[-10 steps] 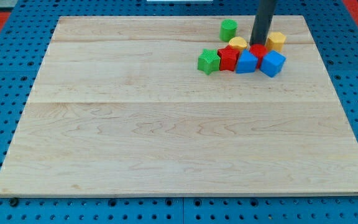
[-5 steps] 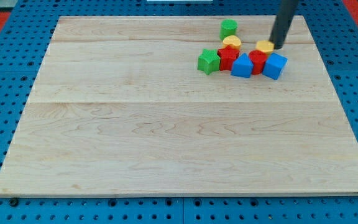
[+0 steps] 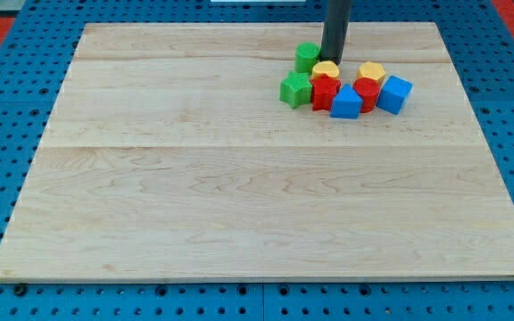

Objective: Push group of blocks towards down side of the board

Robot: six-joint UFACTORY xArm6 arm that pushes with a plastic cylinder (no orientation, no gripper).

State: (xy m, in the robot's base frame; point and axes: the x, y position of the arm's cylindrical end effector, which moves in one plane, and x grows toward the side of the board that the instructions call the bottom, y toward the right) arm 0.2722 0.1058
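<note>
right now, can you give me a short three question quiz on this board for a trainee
1. True or false: my tip sits at the view's top edge of the cluster, just above the yellow round block.
2. How many blocks lie on the wooden board?
A. six
B. eight
C. ten
3. Fill in: the block farthest to the view's right is the ____ cube.

Key
1. True; the green cylinder block is beside it on the view's left.
2. B: two green, counting the green star-like block, two yellow, two red, two blue.
3. blue
</note>
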